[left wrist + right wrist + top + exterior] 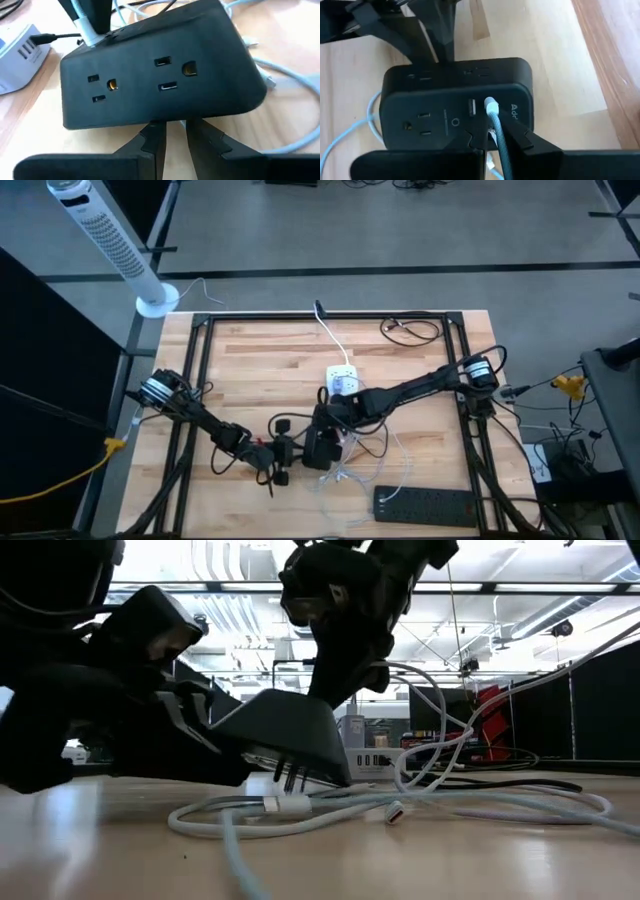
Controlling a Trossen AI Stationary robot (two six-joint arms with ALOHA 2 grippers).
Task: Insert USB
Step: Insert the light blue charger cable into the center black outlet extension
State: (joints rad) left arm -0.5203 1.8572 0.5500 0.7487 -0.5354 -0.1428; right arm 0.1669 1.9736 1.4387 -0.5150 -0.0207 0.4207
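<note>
A grey floor crossed by dark lines surrounds the light wooden table, which sits in a black metal frame. A white tower fan stands just off one far corner. Black curtains hang along one side. Beyond the table, a ceiling with bright strip lights and a red cabinet show.

Bright overhead light; low view backlit, arms silhouetted, near tabletop blurred.
</note>
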